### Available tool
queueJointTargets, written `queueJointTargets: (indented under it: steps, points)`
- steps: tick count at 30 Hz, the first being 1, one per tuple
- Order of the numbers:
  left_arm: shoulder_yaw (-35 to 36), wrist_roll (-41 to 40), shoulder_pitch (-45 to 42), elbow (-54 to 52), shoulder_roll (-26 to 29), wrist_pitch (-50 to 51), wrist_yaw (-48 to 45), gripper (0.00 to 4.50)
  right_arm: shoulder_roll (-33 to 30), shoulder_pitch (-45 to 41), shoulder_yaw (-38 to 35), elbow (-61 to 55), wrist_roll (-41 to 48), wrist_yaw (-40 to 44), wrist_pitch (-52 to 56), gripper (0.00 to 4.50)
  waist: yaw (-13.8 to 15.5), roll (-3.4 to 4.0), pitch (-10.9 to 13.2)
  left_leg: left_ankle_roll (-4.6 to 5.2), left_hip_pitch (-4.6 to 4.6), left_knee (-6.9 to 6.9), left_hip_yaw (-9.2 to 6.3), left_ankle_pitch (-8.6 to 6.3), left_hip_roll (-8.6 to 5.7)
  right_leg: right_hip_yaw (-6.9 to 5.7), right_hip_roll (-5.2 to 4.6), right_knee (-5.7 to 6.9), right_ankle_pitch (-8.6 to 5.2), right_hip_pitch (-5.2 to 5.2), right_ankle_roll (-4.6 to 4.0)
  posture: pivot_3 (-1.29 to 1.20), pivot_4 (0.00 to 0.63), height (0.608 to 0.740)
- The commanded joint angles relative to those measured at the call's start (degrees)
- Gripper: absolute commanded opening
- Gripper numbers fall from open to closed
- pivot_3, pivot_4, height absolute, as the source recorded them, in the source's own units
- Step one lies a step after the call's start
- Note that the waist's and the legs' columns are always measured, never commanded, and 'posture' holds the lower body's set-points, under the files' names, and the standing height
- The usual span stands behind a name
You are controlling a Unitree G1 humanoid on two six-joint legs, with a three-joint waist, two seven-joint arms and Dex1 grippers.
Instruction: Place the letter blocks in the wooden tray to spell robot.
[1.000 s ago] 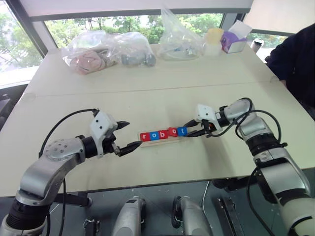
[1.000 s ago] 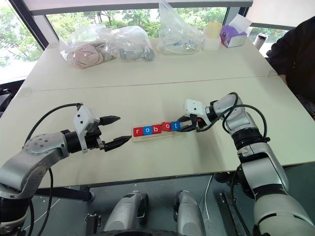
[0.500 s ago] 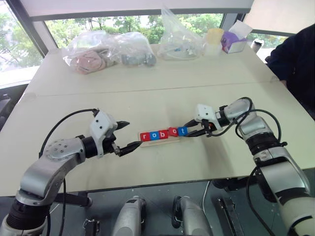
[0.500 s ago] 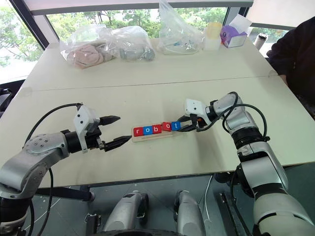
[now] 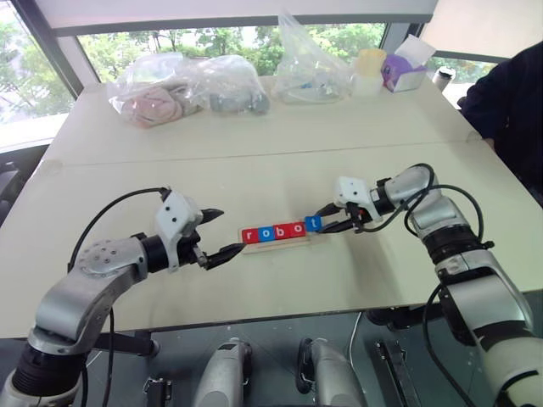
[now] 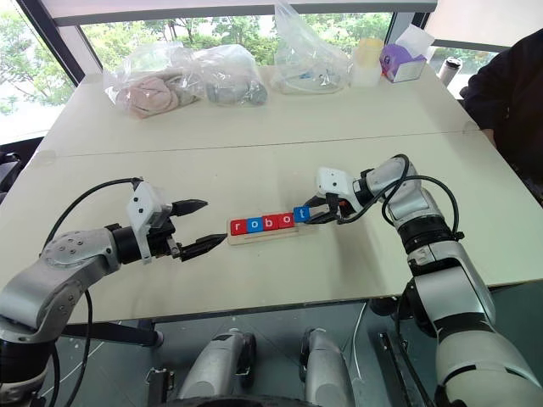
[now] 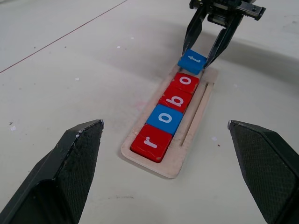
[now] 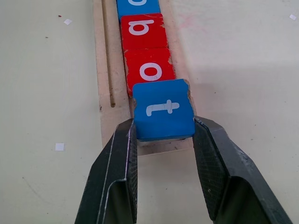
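Pale table (image 5: pixel 280 161) by windows (image 5: pixel 212 41); left gripper (image 5: pixel 219 233) wide, empty; right gripper (image 8: pixel 163 140) pinching blue t block (image 8: pixel 162 110).

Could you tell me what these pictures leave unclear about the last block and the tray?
- Blue t block, right wrist view: whether it is seated is unclear; the right gripper grips it.
- Wooden tray, left wrist view: the t block hides its far end.
- Plastic bags, head views: contents unclear through crumpled plastic.

Pale wooden tray (image 7: pixel 196 109); letter blocks (image 7: pixel 169 115) red, blue, red, red, blue, with white letters.
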Motion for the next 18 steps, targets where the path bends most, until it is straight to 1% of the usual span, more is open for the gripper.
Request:
queueJointTargets:
  steps: [1,15,16,17,18]
  points:
    - [0.4,0.0,-0.6,-1.4,0.0,-0.7,0.1,4.50,-0.7,-1.4,-0.8,-0.2,0.3,0.3,-0.2,1.10,0.0,0.00,0.0,0.00,0.00,0.00,0.00,0.00,0.00,0.00,0.00,0.00,0.00,0.00,0.00,0.00,0.150,0.725]
    - [0.5,0.2,-0.7,-1.5,0.0,-0.6,0.2,4.50,-0.2,-1.1,-0.2,0.7,-0.6,0.4,-1.1,1.10,0.0,0.00,0.0,0.00,0.00,0.00,0.00,0.00,0.00,0.00,0.00,0.01,0.00,0.00,0.00,0.00,0.150,0.725]
    - [0.5,0.2,-0.7,-1.5,0.0,-0.6,0.2,4.50,-0.2,-1.1,-0.2,0.7,-0.6,0.4,-1.2,1.60,0.0,0.00,0.0,0.00,0.00,0.00,0.00,0.00,0.00,0.00,0.00,0.01,0.00,0.00,0.00,0.00,0.150,0.725]
    - [0.5,0.2,-0.7,-1.5,0.0,-0.6,0.2,4.50,-0.2,-1.1,-0.2,0.8,-0.7,0.4,-1.2,2.20,0.0,0.00,0.0,0.00,0.00,0.00,0.00,0.00,0.00,0.00,0.00,0.01,0.00,0.00,0.00,0.00,0.150,0.725]
    - [0.5,0.2,-0.7,-1.5,0.0,-0.6,0.2,4.50,-0.1,-1.2,-0.3,0.8,-0.7,0.4,-1.2,2.63,0.0,0.00,0.0,0.00,0.00,0.00,0.00,0.00,0.00,0.00,0.00,0.01,0.00,0.00,0.00,0.00,0.150,0.725]
